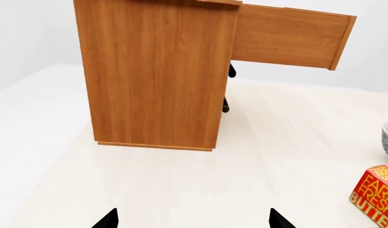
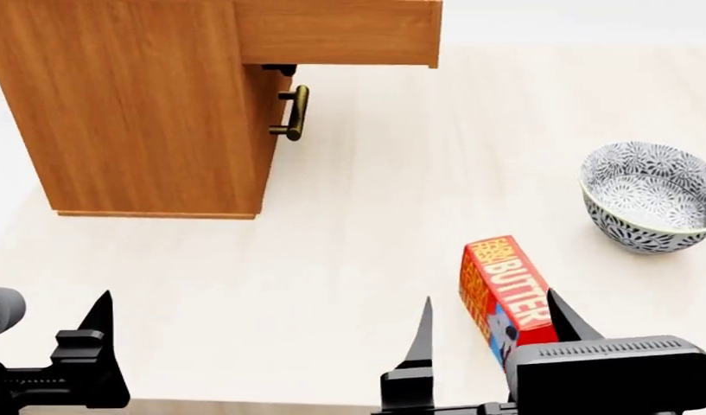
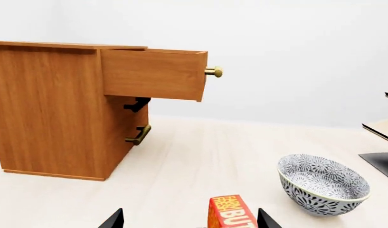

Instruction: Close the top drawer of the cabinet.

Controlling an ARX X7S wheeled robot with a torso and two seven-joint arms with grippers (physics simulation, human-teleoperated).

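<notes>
The brown wood cabinet (image 2: 134, 104) stands at the far left of the pale table. Its top drawer (image 2: 335, 33) is pulled well out to the right. The drawer also shows in the right wrist view (image 3: 152, 73), with its brass handle (image 3: 214, 71) at the front end, and in the left wrist view (image 1: 286, 38) beside the cabinet (image 1: 156, 71). My left gripper (image 1: 194, 219) is open and empty, low over the table in front of the cabinet. My right gripper (image 2: 491, 303) is open near the table's front edge, well short of the drawer.
A red butter box (image 2: 508, 290) lies on the table between my right gripper's open fingers. A patterned bowl (image 2: 652, 194) sits at the right. The lower panel's brass handle (image 2: 295, 112) is under the drawer. A pale rack (image 3: 381, 130) stands at the far right.
</notes>
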